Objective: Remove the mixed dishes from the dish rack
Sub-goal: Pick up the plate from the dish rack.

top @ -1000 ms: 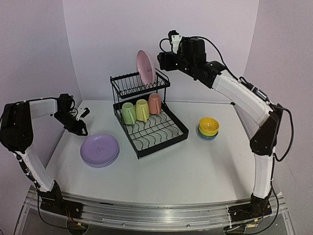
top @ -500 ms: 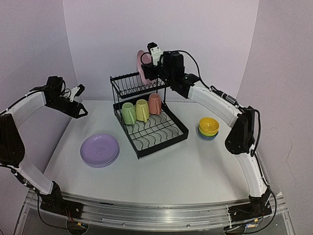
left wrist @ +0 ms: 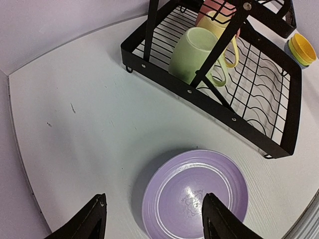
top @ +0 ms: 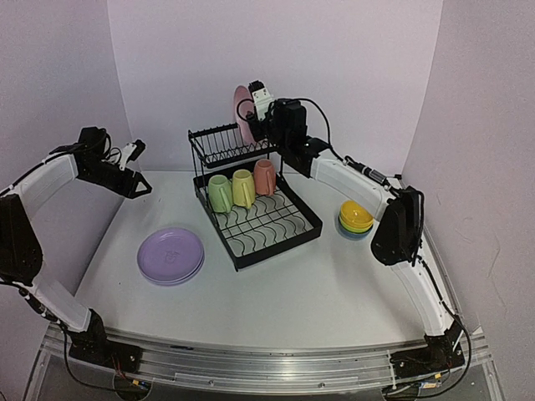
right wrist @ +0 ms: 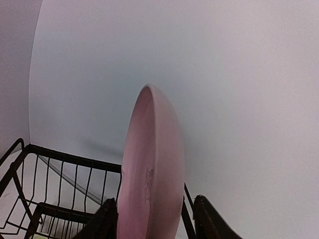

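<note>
The black wire dish rack stands mid-table. A pink plate stands on edge in its upper shelf. My right gripper is open, with one finger on each side of the pink plate's rim and a gap at the right finger. Green, yellow and pink mugs sit in the base tray. My left gripper is open and empty, high above the table's left side, over the purple plate.
The purple plate lies on top of a stack left of the rack. Stacked bowls, yellow on top, sit right of the rack. Purple walls close in behind and at both sides.
</note>
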Available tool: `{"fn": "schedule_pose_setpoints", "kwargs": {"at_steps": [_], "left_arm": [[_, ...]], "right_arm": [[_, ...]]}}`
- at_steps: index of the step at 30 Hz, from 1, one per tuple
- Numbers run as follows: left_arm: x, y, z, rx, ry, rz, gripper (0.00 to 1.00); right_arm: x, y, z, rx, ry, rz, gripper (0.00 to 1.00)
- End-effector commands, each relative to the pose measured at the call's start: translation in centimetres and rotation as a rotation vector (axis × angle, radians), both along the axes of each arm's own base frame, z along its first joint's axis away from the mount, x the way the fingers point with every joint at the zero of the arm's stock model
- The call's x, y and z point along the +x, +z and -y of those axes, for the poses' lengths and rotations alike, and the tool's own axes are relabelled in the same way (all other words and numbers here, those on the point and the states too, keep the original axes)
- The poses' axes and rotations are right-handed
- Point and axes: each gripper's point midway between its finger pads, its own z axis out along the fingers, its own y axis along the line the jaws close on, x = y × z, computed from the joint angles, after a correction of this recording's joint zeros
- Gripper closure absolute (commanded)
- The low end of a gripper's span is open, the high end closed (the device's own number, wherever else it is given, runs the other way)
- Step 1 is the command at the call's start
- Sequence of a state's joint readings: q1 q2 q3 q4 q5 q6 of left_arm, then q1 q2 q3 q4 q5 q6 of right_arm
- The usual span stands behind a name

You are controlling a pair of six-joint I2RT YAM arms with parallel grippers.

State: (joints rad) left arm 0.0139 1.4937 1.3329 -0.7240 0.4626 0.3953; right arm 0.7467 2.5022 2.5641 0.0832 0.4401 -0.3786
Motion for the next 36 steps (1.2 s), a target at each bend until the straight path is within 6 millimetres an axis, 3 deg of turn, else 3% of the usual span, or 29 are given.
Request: {"fn": "schedule_pose_setpoints", "kwargs": {"at_steps": [1,8,14,24,31,34,36], "left_arm": [[0.9,2.3,0.4,-0.018,-0.015,0.059,0.35],[0.8,2.5,0.7,-0.033,-0.030,0.056,0.35],[0.9,2.6,0.7,-0.029,-0.032,0.059,0.35],[1.0,3.8,0.9,-0.040,-0.049,0.087,0.35],[1.1,5.0,1.3,-0.056,-0.062,0.121,0.35],[0.7,6.4,1.7,-0.071,-0.090,0.152,0.35],[-0.1,8.6,2.6,-0.101,-0.144,0.211,0.34]], "right_arm": [[0.1,2.9,1.1,0.061,-0.042,0.079,0.61],[-0.8,4.0,0.9,0.088,-0.030,0.110,0.90],[-1.6,6.2,0.7,0.102,-0.058,0.205,0.99],[-3.8,12.6,3.6,0.139,-0.159,0.373,1.00],[-4.5,14.2,4.7,0.141,-0.189,0.397,1.00],[-5.1,15.3,5.3,0.187,-0.184,0.389,1.00],[-5.9,16.4,6.0,0.237,-0.164,0.346,1.00]]}}
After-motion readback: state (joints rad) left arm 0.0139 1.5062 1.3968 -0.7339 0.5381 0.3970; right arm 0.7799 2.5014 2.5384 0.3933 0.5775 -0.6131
